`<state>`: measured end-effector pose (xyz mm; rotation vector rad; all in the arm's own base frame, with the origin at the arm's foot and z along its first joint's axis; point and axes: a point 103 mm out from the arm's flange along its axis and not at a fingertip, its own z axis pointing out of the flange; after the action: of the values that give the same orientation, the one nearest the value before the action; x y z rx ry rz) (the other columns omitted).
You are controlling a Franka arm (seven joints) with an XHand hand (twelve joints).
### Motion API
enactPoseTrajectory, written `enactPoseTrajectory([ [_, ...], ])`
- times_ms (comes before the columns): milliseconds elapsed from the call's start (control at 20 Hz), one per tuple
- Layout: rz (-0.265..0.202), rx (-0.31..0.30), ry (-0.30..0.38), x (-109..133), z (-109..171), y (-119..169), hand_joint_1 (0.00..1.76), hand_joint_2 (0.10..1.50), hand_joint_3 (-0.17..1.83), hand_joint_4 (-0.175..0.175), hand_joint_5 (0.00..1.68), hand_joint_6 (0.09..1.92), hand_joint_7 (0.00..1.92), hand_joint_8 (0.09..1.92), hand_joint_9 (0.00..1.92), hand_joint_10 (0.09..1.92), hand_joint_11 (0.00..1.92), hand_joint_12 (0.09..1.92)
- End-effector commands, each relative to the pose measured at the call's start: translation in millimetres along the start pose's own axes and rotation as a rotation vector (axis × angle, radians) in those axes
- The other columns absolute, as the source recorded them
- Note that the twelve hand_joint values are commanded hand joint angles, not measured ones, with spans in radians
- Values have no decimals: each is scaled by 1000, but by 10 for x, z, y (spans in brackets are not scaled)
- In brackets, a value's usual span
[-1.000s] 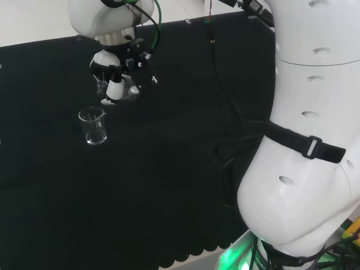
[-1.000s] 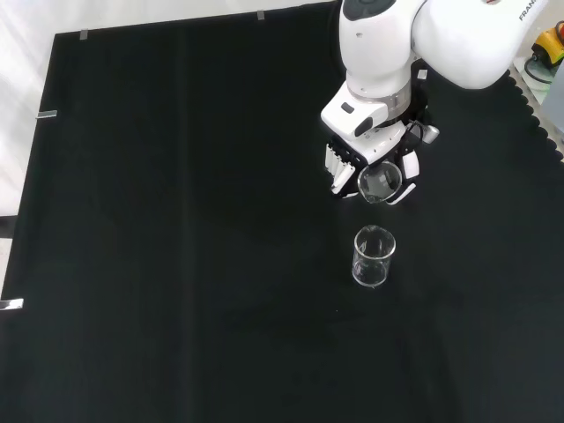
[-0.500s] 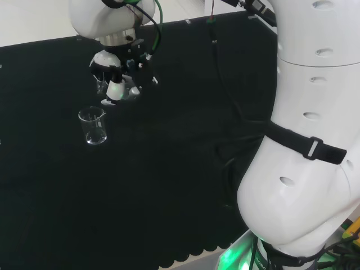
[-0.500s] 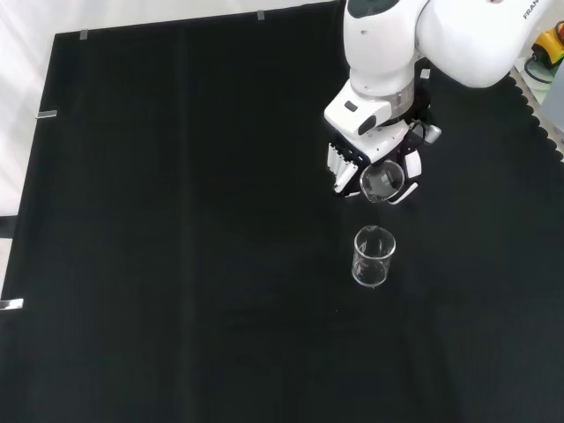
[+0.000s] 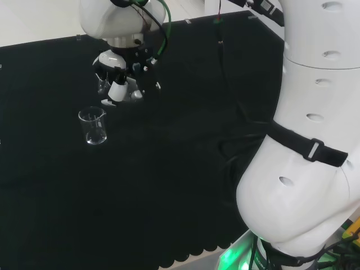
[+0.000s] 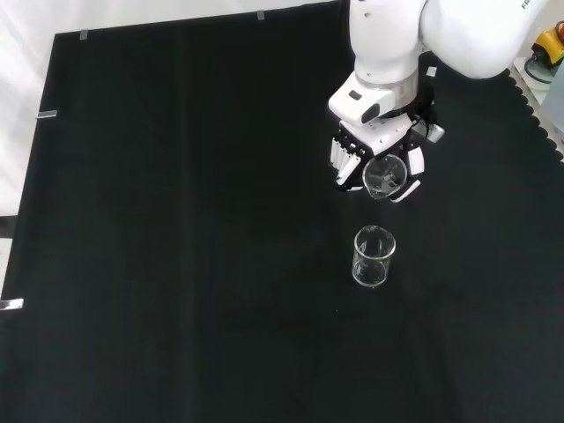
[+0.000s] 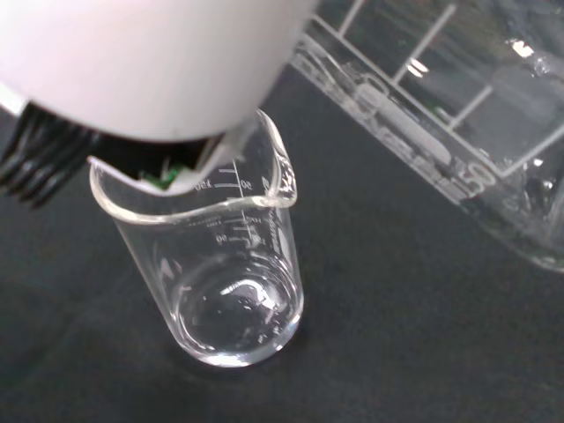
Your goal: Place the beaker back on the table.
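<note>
1. Standing beaker (image 6: 374,256): clear glass, upright on the black cloth (image 6: 176,220), spout at the rim, graduation marks on the wall, empty as far as I can see. It is the nearest item in the front view and sits in the same spot as a second ago. The wrist view shows it close (image 7: 211,264), rim up, base flat on the cloth.

2. Held beaker (image 6: 383,174): a second clear glass beaker, just beyond the standing one in the front view and apart from it. It is carried tilted, mouth turned toward the front camera. In the wrist view its graduated wall (image 7: 458,132) passes close to the lens. It is off the cloth, not yet set down.

3. Hand (image 6: 377,167): fingers curled round the held beaker, white fingers on the left of the glass in the front view. In the head view, the hand (image 5: 121,84) is beyond and right of the standing beaker (image 5: 93,125).

4. Change noted: over the last second the hand has drifted slightly farther from the standing beaker and a little higher. I judge this as repositioning before lowering; placement remains to do, and the beaker needs righting first.
</note>
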<state>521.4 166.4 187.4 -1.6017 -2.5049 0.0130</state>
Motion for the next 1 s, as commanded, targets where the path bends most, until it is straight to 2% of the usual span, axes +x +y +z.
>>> enactPoseTrajectory([
  [50, 25, -110, 97, -74, 29, -46, 1400, 495, 1193, -175, 810, 1920, 1474, 1920, 1568, 1522, 1264, 1301],
  [350, 51, -165, 158, -158, 87, -100, 1396, 496, 1191, -175, 807, 1920, 1476, 1920, 1565, 1508, 1263, 1295],
  [1000, 50, -165, 217, -170, 292, -48, 1390, 497, 1190, -175, 801, 1920, 1479, 1920, 1570, 1491, 1266, 1286],
])
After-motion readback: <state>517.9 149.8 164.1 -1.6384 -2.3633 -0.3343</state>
